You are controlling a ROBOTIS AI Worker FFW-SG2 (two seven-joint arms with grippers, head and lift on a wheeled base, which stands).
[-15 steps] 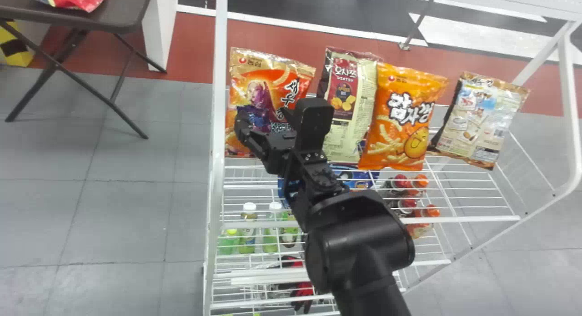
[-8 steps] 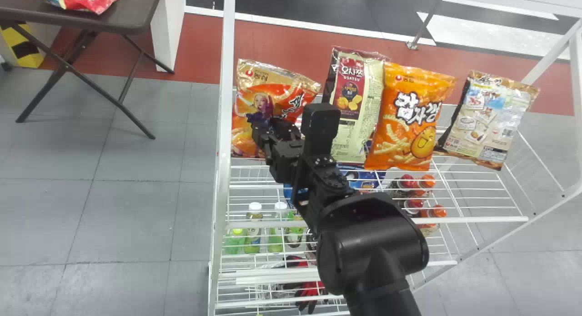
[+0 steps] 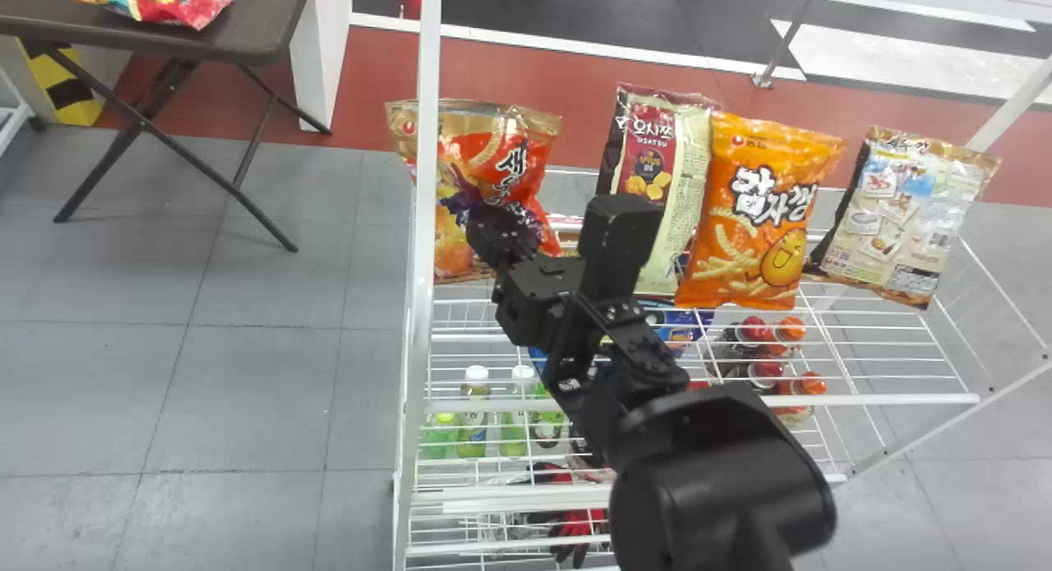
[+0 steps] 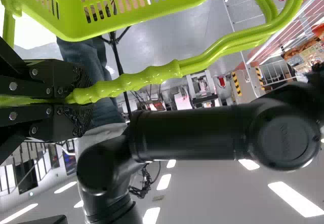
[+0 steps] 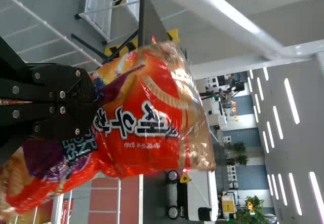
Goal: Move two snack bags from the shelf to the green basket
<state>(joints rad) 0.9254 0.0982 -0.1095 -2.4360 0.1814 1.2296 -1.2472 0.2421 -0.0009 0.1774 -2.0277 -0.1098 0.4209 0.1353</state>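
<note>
A dark folding table (image 3: 259, 45) with a red packet (image 3: 185, 4) on top, a yellow-and-black striped block (image 3: 70, 90) behind its legs, green bottles (image 3: 473, 427) with white caps, red-capped bottles (image 3: 754, 330) to their right, red-and-black gloves (image 3: 574, 528), grey tiled floor (image 3: 263, 390), a red floor band (image 3: 370, 94), leafy plants (image 5: 253, 211), long ceiling lights (image 5: 292, 101)

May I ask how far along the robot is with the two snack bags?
Done: the left pincer holds the green basket by its handle; I can't tell whether a bag is inside. In hand: the red-orange bag, gripped by the right pincer. Remaining: putting it in the basket, plus another if none is in yet; maroon-cream bag, orange bag and pale bag stand on the shelf.
</note>
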